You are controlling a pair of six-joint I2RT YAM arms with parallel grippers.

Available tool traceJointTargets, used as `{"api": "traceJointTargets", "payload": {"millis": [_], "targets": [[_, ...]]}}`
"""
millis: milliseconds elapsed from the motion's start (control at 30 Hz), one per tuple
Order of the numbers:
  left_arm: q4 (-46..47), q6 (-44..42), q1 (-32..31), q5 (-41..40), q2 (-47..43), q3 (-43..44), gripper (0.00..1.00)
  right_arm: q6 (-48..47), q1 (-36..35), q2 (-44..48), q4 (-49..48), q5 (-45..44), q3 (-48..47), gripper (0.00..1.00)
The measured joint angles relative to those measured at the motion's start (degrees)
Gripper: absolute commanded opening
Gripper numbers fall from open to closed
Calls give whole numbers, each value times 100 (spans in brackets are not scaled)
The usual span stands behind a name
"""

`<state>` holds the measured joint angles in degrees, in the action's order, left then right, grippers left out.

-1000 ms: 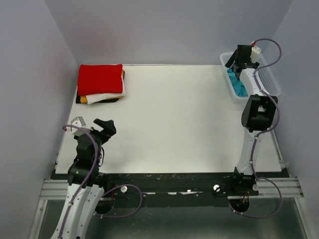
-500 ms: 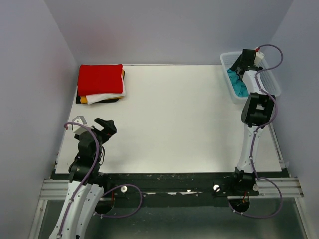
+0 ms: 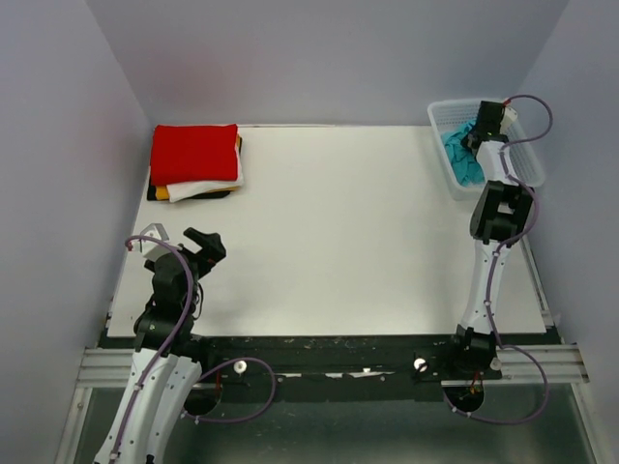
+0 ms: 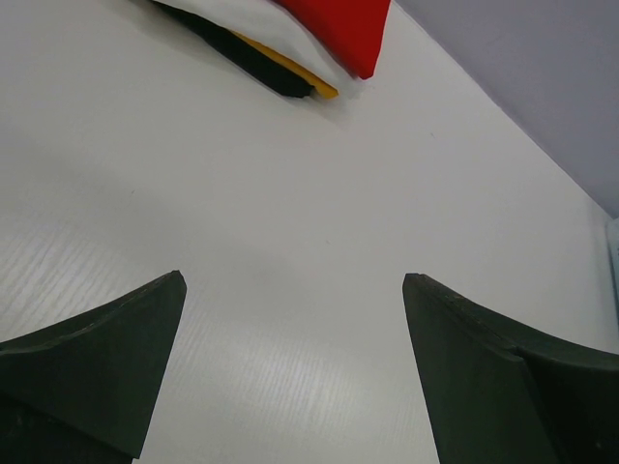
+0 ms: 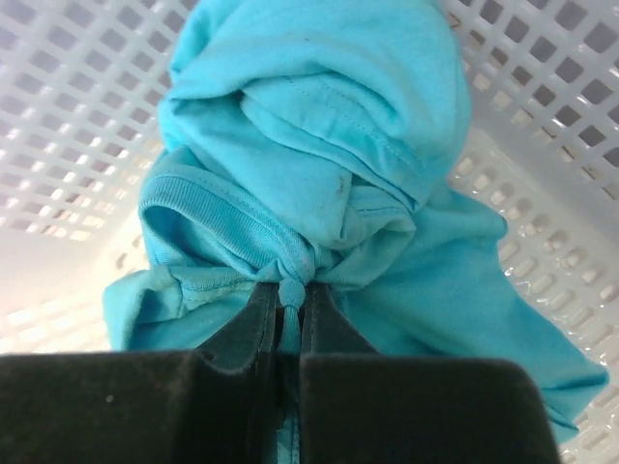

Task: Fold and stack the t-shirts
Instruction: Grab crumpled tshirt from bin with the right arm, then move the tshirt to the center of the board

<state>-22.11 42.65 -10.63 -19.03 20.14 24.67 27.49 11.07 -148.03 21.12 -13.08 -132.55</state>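
A crumpled turquoise t-shirt (image 5: 319,155) lies in the white mesh basket (image 3: 517,155) at the table's far right. My right gripper (image 5: 290,295) reaches down into the basket and is shut on a pinched fold of the shirt's ribbed collar edge. From above, the turquoise t-shirt (image 3: 462,155) shows beside the right gripper (image 3: 484,124). A stack of folded t-shirts sits at the far left, red (image 3: 193,153) on top, then white, yellow-orange and black (image 4: 253,60). My left gripper (image 3: 198,246) hovers well above the near left of the table, open and empty.
The white table (image 3: 329,232) stretches between the stack and the basket. The basket's lattice walls (image 5: 77,116) surround the shirt closely. Grey walls enclose the table at the left, back and right.
My right gripper has lowered deeper into the basket and shut on the turquoise shirt. The left arm has stayed in place.
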Motion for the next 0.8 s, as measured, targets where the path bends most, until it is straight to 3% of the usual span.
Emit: {"api": "traceJointTargets", "payload": {"millis": [200, 433, 633, 800], "targets": [[48, -70, 0, 59, 0, 0, 99, 313, -9, 839, -260, 874, 887, 1], [236, -153, 0, 435, 7, 0, 99, 374, -522, 3049, -1718, 1482, 3447, 1], [313, -214, 0, 730, 55, -2, 99, 9, -1292, 4417, -2114, 1528, 3526, 1], [326, -234, 0, 970, 28, -2, 99, -372, -1882, 5235, -1655, 2111, 2983, 1]]}}
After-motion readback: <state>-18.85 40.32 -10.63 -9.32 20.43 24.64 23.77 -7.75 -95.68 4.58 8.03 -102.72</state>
